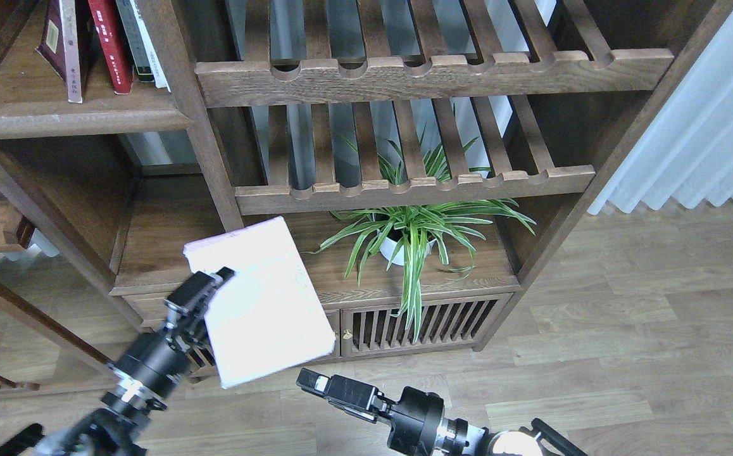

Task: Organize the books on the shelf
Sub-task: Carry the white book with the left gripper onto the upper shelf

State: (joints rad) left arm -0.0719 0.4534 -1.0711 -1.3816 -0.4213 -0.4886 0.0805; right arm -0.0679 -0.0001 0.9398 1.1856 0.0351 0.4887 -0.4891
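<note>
Carry step in hand: left gripper (214, 292) clamped on pale lavender-white book (259, 301), held low before cabinet; right gripper (306, 379) empty, aperture indeterminate; next, judged: lift to shelf (75, 117) beside maroon book (62, 44) and red book (110, 44).

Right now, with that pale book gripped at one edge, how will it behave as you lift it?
The pale lavender-white book looks flat and unbent, so probably fairly stiff. The left gripper pinches only its left edge, so it may sag or swivel. Its cover looks smooth, possibly slippery.
</note>
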